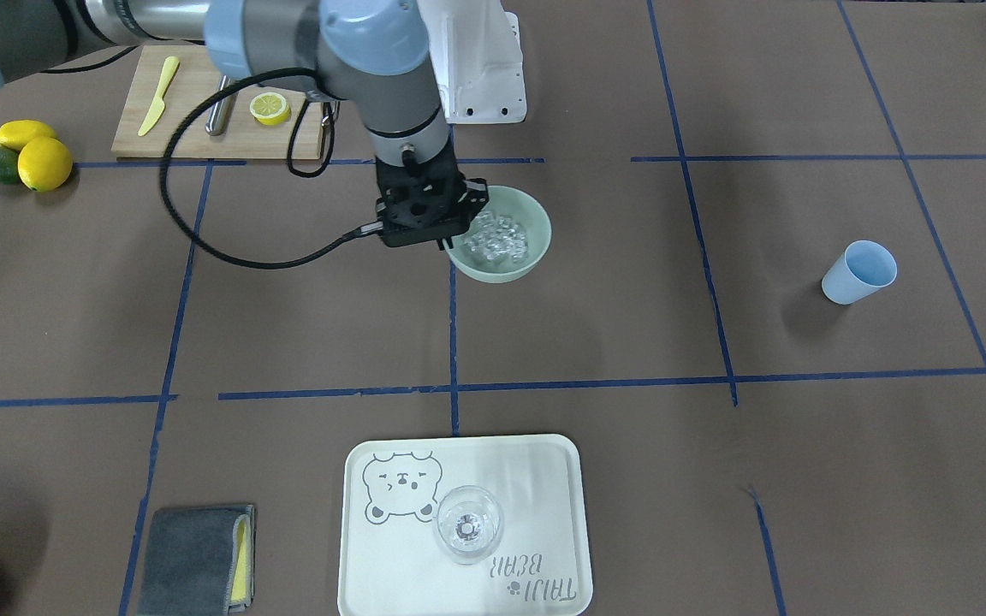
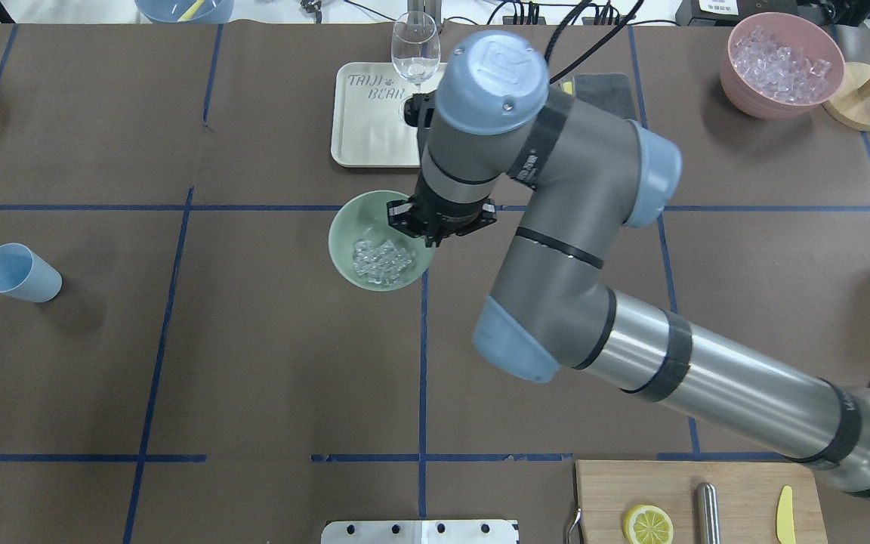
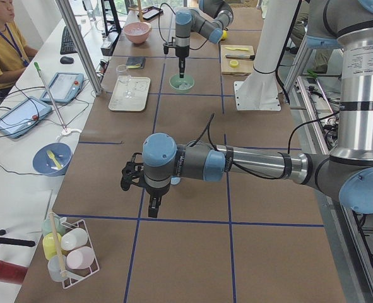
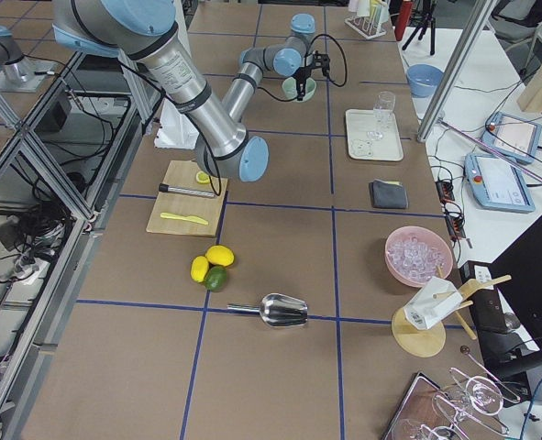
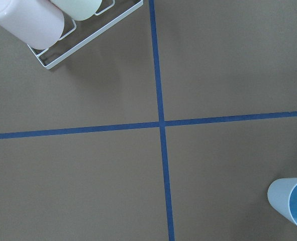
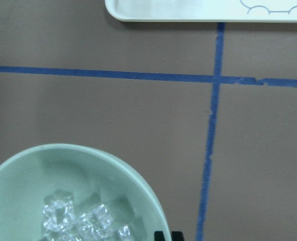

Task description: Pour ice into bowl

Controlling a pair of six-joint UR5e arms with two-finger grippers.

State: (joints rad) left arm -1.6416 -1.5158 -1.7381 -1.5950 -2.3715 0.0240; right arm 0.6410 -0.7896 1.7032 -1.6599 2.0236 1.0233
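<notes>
We saw the small heap of clear, glassy ice cubes (image 1: 497, 238) lying inside the round pale mint-green bowl (image 1: 501, 270). The right gripper (image 1: 441, 245) held the bowl by its rim, its fingertips (image 6: 162, 235) drawn close together with the rim between them. The left gripper (image 3: 153, 210) hovered near a pale blue tapered cup (image 5: 291, 203); we could not tell how far it was parted.
</notes>
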